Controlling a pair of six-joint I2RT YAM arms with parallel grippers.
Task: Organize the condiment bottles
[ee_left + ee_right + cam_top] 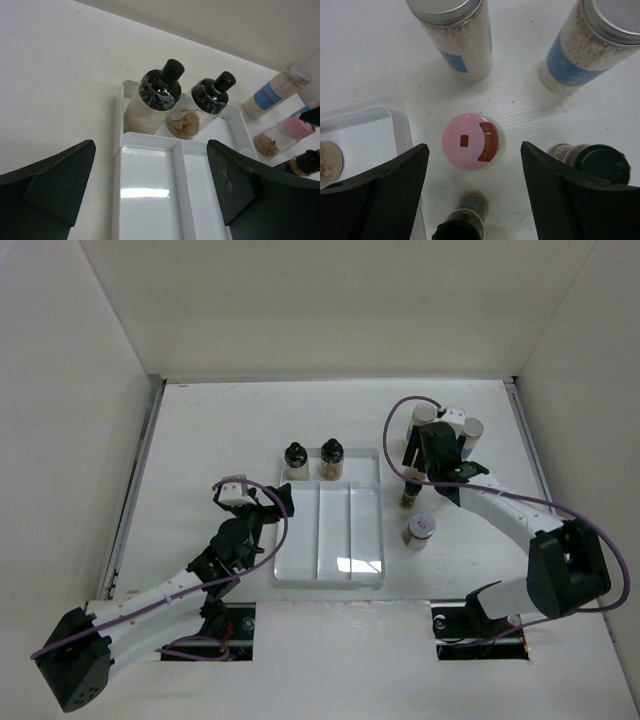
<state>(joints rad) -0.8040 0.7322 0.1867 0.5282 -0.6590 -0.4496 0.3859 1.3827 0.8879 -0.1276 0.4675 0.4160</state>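
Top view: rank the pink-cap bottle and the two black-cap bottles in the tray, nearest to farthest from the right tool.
1. Pink-cap bottle: directly under the open right tool, centred between its fingers.
2. Right black-cap bottle: in the tray, far end, to the tool's left.
3. Left black-cap bottle: beside it, further left.

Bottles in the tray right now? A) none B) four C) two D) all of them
C: only two black-capped bottles stand in the tray, side by side at its far end.
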